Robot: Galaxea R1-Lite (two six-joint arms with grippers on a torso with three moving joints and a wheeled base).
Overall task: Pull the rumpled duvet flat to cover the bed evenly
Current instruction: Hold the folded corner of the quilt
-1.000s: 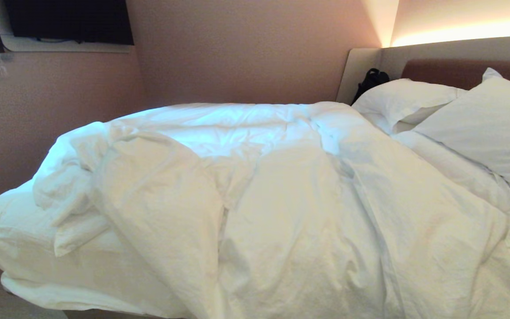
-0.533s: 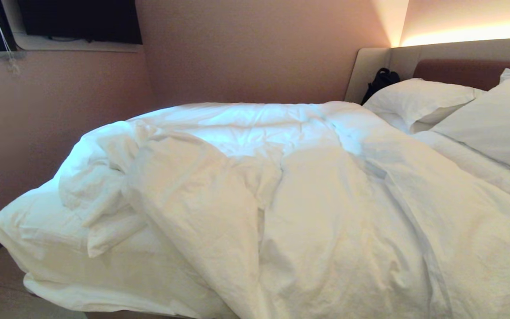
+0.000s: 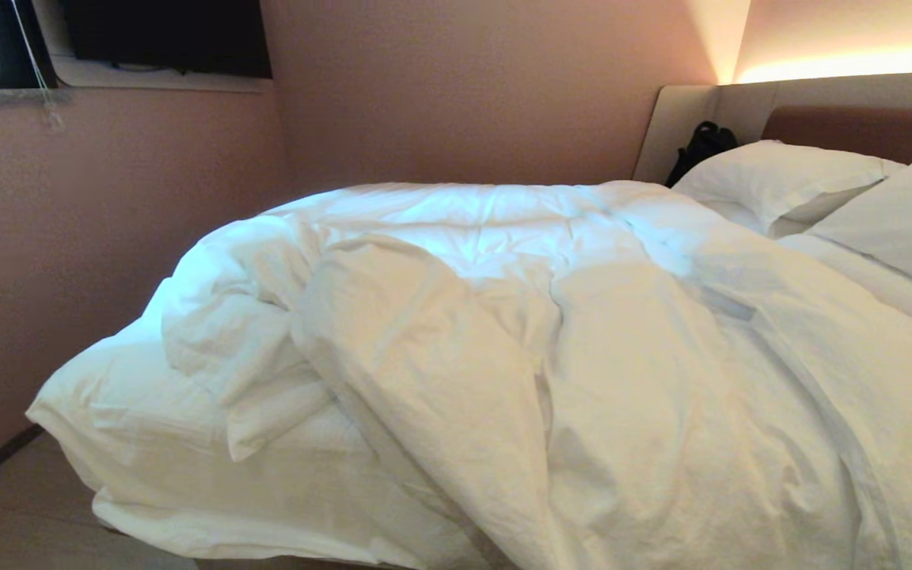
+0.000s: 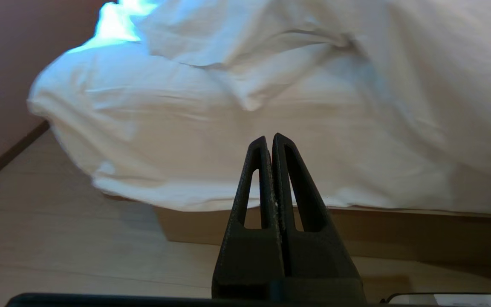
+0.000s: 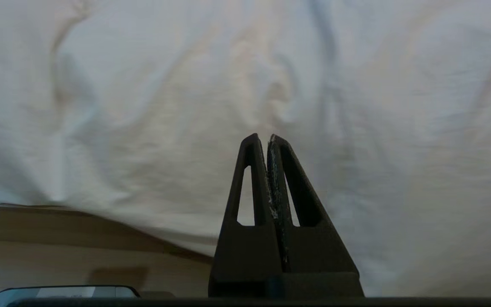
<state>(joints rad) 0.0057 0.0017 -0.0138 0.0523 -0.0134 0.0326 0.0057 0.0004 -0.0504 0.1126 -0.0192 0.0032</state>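
Pale wooden floor (image 4: 58,238) runs under both arms, which hang low at the bedside, out of the head view. Nearest, the left claw (image 4: 270,140) has its fingers pressed together on nothing, pointing at the sheet-covered side of the mattress above the tan base of the bed (image 4: 399,230). The right claw (image 5: 263,140), likewise shut and empty, faces a wall of hanging white cloth just ahead. The duvet (image 3: 503,380) lies in front of and above both claws, its long axis running away from the left foot corner toward the pillows (image 3: 780,178) and the headboard (image 3: 844,127) at far right. Its bunched, folded-back heap sits toward the foot end at left, so the left claw looks nearer to the rumpled corner that I judge needs pulling out. Against the earlier head views the whole scene has slid rightward, so the camera has swung left; the bedding itself lies unchanged.
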